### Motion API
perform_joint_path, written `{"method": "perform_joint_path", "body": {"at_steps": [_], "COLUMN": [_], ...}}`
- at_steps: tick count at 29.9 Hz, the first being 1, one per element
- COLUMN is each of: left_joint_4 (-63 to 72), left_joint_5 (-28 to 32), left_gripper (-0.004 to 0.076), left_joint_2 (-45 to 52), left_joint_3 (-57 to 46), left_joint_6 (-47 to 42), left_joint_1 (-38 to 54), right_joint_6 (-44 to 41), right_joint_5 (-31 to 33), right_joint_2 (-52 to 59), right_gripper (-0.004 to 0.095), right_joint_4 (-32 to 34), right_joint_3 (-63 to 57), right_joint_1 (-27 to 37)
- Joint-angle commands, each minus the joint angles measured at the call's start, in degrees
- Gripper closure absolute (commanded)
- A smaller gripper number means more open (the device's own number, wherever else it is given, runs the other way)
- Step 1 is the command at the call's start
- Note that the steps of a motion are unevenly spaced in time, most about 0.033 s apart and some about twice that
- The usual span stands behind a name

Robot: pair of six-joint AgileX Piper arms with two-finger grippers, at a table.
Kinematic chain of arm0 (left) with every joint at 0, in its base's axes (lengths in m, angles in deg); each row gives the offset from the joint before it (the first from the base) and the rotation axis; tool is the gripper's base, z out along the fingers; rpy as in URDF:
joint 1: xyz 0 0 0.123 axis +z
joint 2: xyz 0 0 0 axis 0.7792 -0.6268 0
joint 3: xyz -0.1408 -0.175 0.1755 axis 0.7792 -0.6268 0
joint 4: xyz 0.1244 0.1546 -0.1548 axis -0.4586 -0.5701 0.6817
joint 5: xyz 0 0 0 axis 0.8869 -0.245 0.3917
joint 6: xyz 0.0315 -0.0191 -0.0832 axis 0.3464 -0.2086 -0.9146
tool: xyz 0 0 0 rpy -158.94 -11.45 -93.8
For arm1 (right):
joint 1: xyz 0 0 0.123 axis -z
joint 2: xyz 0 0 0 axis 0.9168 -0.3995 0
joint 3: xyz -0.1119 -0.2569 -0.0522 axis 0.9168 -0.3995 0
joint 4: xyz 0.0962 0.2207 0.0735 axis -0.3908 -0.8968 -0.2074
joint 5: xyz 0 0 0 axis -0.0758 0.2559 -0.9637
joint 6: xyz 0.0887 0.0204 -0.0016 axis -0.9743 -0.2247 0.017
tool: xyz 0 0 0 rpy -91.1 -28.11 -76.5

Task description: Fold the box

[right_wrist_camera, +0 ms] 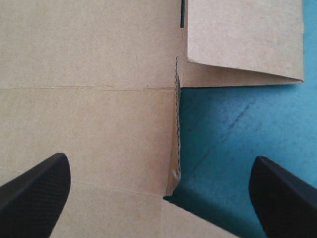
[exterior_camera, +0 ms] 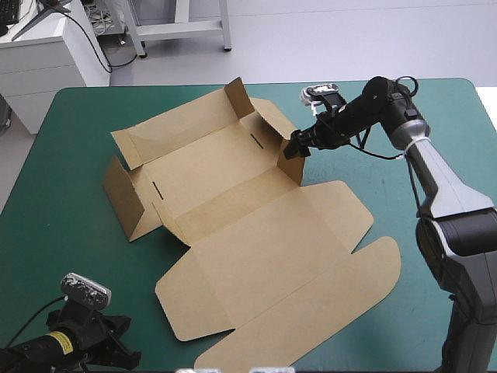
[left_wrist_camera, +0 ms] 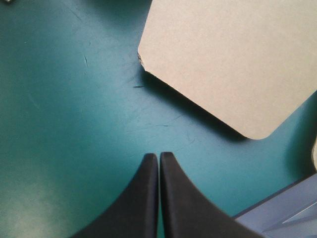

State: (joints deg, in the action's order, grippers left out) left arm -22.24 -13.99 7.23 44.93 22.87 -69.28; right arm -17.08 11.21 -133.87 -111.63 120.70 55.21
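I count one box and two hands. From above, the brown box lies across the middle of the table. Its lid panels are flat toward the lower right of the frame, its end walls are raised in the upper left half, and two short slots are cut in its floor.

My right hand is at the right-end wall, just right of upper centre. Only its wrist view shows how: fingers spread wide and gripping nothing. The wall's thin edge stands between them, with board on one side and teal-green cover on the other.

My left hand sits in the lower left corner, apart from the box. Its wrist view adds that its fingers are pressed together, empty, over bare cover, with one rounded flap corner ahead.
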Motion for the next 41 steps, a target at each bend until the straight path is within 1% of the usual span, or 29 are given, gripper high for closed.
{"method": "perform_joint_path", "body": {"at_steps": [1, 7, 11, 13, 15, 16, 22, 23, 33, 35, 39, 41], "left_joint_4": [0.95, 0.95, 0.95, 0.95, 0.95, 0.95, 0.95, 0.95, 0.95, 0.95, 0.95, 0.95], "left_joint_5": [2.68, 2.68, 2.68, 2.68, 2.68, 2.68, 2.68, 2.68, 2.68, 2.68, 2.68, 2.68], "left_gripper": [0.0732, 0.0732, 0.0732, 0.0732, 0.0732, 0.0732, 0.0732, 0.0732, 0.0732, 0.0732, 0.0732, 0.0732], "left_joint_2": [-0.63, -0.63, -0.63, -0.63, -0.63, -0.63, -0.63, -0.63, -0.63, -0.63, -0.63, -0.63], "left_joint_3": [1.68, 1.68, 1.68, 1.68, 1.68, 1.68, 1.68, 1.68, 1.68, 1.68, 1.68, 1.68], "left_joint_6": [-0.19, -0.19, -0.19, -0.19, -0.19, -0.19, -0.19, -0.19, -0.19, -0.19, -0.19, -0.19], "left_joint_1": [-0.46, -0.46, -0.46, -0.46, -0.46, -0.46, -0.46, -0.46, -0.46, -0.46, -0.46, -0.46], "right_joint_6": [2.72, 2.72, 2.34, 2.11, 1.86, 1.86, 2.40, 2.33, 3.65, 4.54, 6.81, 9.86], "right_joint_5": [-1.37, -1.53, -1.65, -1.62, -1.62, -1.50, -1.34, -1.34, -2.06, -0.71, 2.87, 3.88], "right_joint_2": [-0.24, -5.21, -6.42, -6.63, -6.63, -6.63, -6.66, -6.66, -6.66, -6.66, -6.66, -6.66], "right_gripper": [0.0006, 0.0007, 0.0013, 0.0076, 0.0191, 0.0279, 0.0930, 0.0915, 0.0925, 0.0926, 0.0925, 0.0925], "right_joint_4": [-4.09, -4.92, -4.92, -4.12, -3.83, -3.83, -3.83, -3.94, -3.60, -3.00, 0.76, 3.37], "right_joint_3": [4.42, 7.71, 7.75, 7.64, 7.64, 7.64, 7.64, 7.64, 8.37, 9.53, 13.63, 16.62], "right_joint_1": [-0.58, -1.62, -1.95, -1.95, -1.95, -1.95, -1.95, -1.95, -1.95, -1.85, -1.85, -1.85]}}
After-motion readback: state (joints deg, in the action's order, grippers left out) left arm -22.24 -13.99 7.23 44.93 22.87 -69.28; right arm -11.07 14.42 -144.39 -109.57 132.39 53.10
